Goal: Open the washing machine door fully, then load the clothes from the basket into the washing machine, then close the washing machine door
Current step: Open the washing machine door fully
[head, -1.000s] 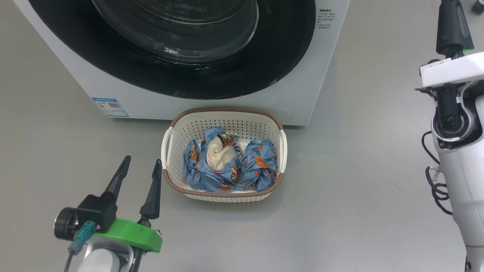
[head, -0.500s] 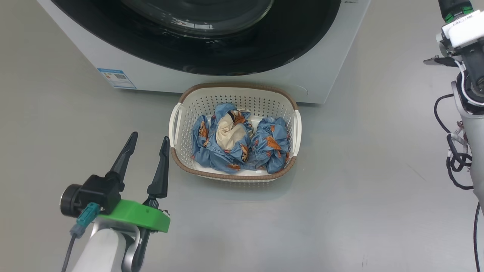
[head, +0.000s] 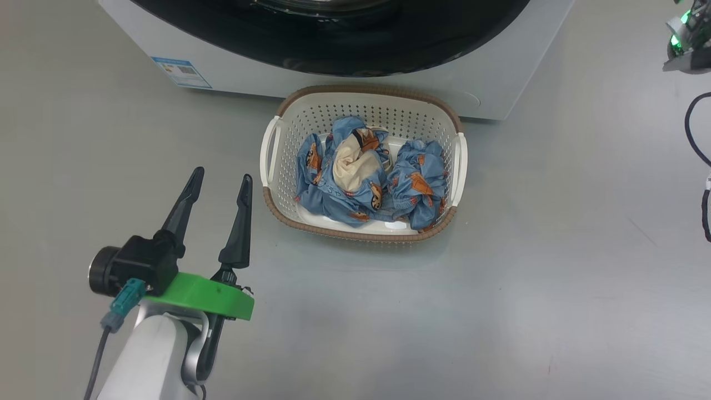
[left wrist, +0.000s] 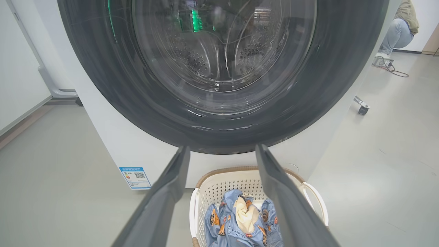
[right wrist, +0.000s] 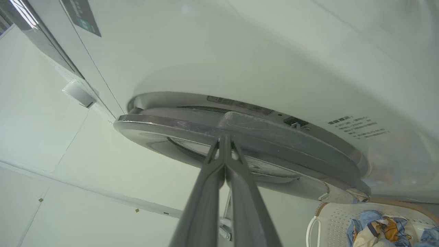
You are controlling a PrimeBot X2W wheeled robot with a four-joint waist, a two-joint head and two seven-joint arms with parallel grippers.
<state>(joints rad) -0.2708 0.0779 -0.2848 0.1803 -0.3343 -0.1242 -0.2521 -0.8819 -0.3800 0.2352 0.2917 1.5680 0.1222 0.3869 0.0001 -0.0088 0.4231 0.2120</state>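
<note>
The cream basket point(head: 271, 151) stands on the floor just in front of the white washing machine point(head: 500, 83). Crumpled light-blue clothes point(head: 366, 172) with orange figures lie in it. The black washing machine door point(left wrist: 219, 68) stands slightly ajar from the machine, with the steel drum showing through its glass. My left gripper point(head: 222, 174) hovers open and empty to the left of the basket, pointing toward the machine. In the right wrist view my right gripper point(right wrist: 224, 138) is shut on nothing, its tips at the rim of the door point(right wrist: 260, 132), which shows edge-on. The basket point(right wrist: 329, 219) and clothes point(right wrist: 380, 230) sit low and to the right there.
Grey floor surrounds the basket. A blue label point(left wrist: 134, 176) marks the machine's lower front. A person point(left wrist: 399, 31) crouches far behind the machine on the right, near a cable on the floor. Part of my right arm's wrist point(head: 686, 41) and its dark cable are at the head view's right edge.
The whole head picture has shifted, so the camera has moved: machine, basket and right arm all sit higher in it. The left gripper stays open beside the basket.
</note>
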